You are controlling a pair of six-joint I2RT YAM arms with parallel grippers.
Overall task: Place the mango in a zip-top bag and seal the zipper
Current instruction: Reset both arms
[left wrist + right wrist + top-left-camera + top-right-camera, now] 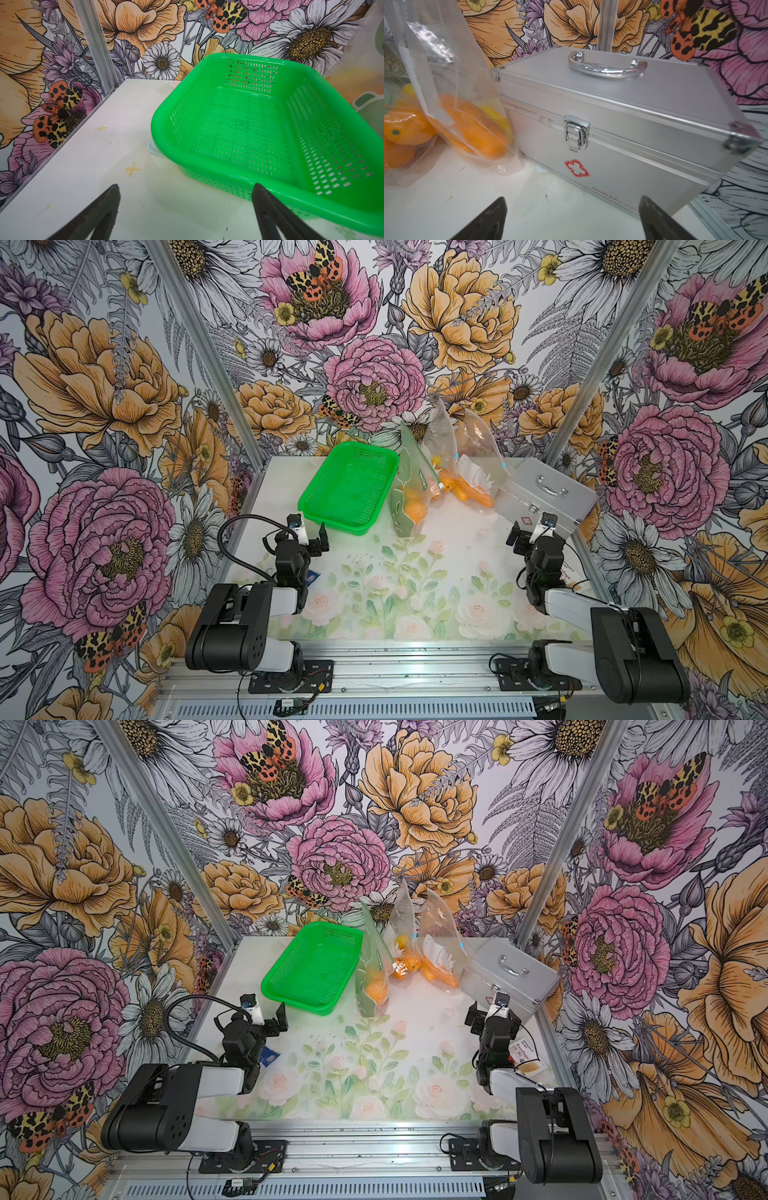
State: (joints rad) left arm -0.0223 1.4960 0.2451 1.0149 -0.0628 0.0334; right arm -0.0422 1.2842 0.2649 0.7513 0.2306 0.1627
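The mango (410, 506) sits low inside a green-printed zip-top bag (405, 472) at about 12 o'clock; the bag's long axis is nearly upright, but which way the fruit points I cannot tell. The white table (436, 539) has a pale rose print and flowered walls around it, with a green basket (332, 522) at 11 o'clock and a silver case (544, 493) at 2 o'clock. Both arms are folded low, the left gripper (309, 531) at 9 o'clock and the right gripper (530, 533) at 3 o'clock, fingers wide apart, holding nothing.
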